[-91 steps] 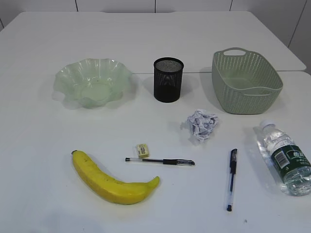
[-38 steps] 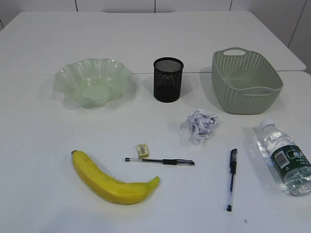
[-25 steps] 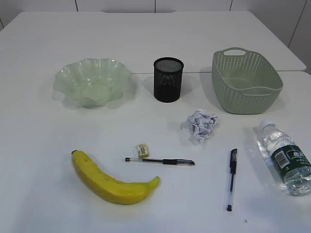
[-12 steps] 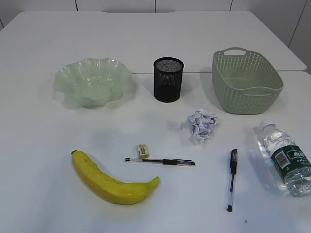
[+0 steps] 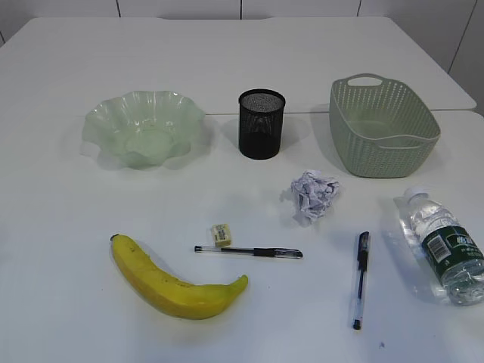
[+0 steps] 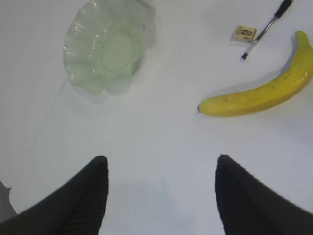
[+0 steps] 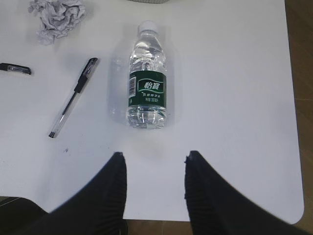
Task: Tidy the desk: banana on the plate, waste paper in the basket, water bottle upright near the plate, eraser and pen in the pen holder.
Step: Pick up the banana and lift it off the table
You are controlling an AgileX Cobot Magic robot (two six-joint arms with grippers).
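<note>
The yellow banana (image 5: 175,285) (image 6: 259,91) lies at the front left of the table. Behind it stands the pale green wavy plate (image 5: 106,121) (image 6: 80,36). A small eraser (image 5: 221,234) (image 6: 244,33) rests beside one pen (image 5: 249,251) (image 6: 266,28); a second pen (image 5: 361,278) (image 7: 72,104) lies further right. Crumpled waste paper (image 5: 314,195) (image 7: 56,18) sits mid-table. The water bottle (image 5: 445,246) (image 7: 146,78) lies on its side at the right. The black mesh pen holder (image 5: 262,124) and green basket (image 5: 423,144) stand at the back. My left gripper (image 6: 160,161) hangs open above bare table. My right gripper (image 7: 154,156) is open short of the bottle's base.
The table's front edge and right edge (image 7: 292,161) show in the right wrist view, with brown floor beyond. A seam between two tabletops (image 5: 219,114) runs behind the plate and the pen holder. Neither arm shows in the exterior view.
</note>
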